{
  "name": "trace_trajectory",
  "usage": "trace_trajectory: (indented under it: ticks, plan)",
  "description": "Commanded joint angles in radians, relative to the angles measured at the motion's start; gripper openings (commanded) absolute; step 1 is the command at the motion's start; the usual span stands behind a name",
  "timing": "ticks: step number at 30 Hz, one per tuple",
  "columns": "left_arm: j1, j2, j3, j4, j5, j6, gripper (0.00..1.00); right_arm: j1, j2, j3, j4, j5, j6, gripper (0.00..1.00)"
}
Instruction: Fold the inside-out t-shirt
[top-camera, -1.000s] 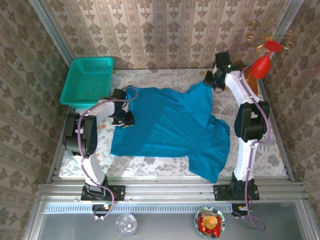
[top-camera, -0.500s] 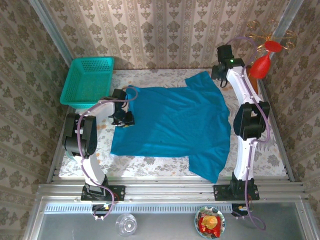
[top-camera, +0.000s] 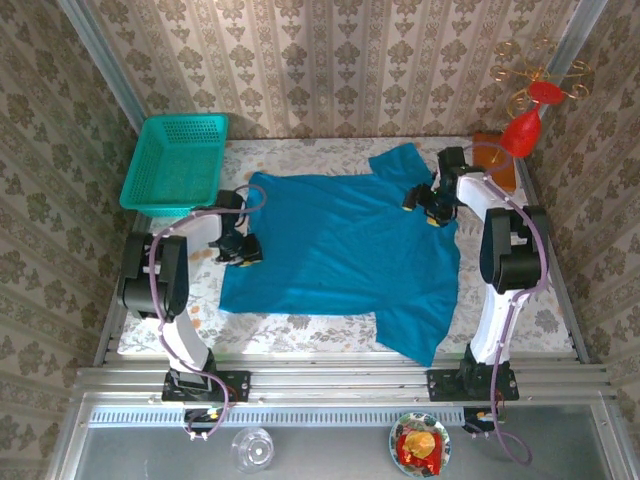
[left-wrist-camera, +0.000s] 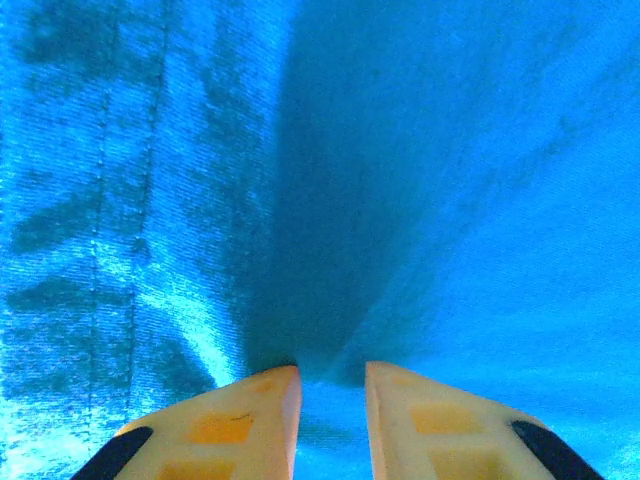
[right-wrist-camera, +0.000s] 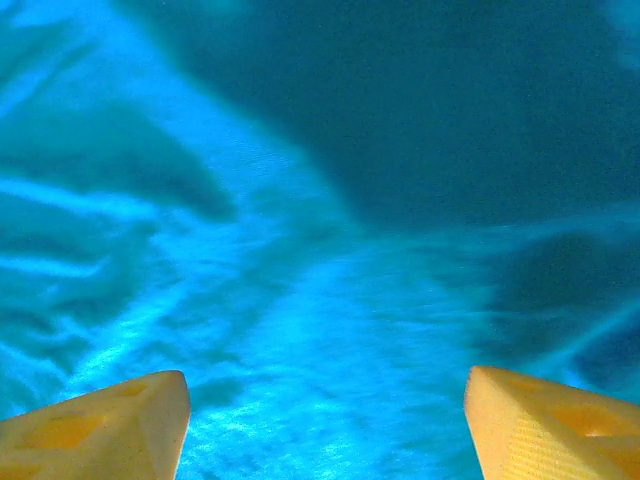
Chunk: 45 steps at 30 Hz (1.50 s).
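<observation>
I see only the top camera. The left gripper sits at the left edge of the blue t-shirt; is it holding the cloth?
Observer: No. In the left wrist view the left gripper is nearly closed, with an empty gap between its tips.
Operator: And the right one, near the far sleeve?
Observer: The right gripper is wide open, fingers far apart over the cloth, holding nothing.
Operator: Is the cloth under it flat?
Observer: No, the right wrist view shows soft wrinkles there.
</observation>
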Motion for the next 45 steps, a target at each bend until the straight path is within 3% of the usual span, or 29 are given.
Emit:
trace_trajectory:
  ticks: [1, 9, 14, 24, 28, 35, 38, 45]
  plan:
    - [0.023, -0.022, -0.069, 0.009, 0.027, -0.022, 0.26, -0.058, 0.016, -0.044, 0.106, -0.077, 0.078, 0.75]
    - [0.051, -0.108, -0.152, 0.140, 0.184, -0.100, 0.27, -0.160, 0.115, 0.018, 0.088, -0.082, 0.096, 0.76]
    - [0.049, -0.164, -0.133, 0.144, 0.203, -0.123, 0.29, -0.161, 0.054, 0.062, 0.019, -0.067, 0.041, 0.75]
    - [0.041, -0.161, -0.123, 0.103, 0.153, -0.091, 0.29, -0.148, -0.301, -0.296, -0.003, -0.137, 0.073, 0.74]
    - [0.035, -0.118, -0.115, 0.093, 0.142, -0.073, 0.29, -0.148, -0.396, -0.452, 0.011, -0.104, 0.068, 0.74]
    - [0.047, -0.076, -0.120, 0.095, 0.119, -0.068, 0.29, -0.153, -0.351, -0.570, 0.069, -0.062, 0.071, 0.76]
    - [0.053, -0.068, -0.115, 0.084, 0.099, -0.066, 0.29, -0.164, -0.322, -0.561, 0.039, 0.050, 0.081, 0.76]
    - [0.060, -0.075, -0.073, 0.030, 0.046, -0.057, 0.29, -0.179, -0.407, -0.564, 0.021, 0.154, 0.092, 0.75]
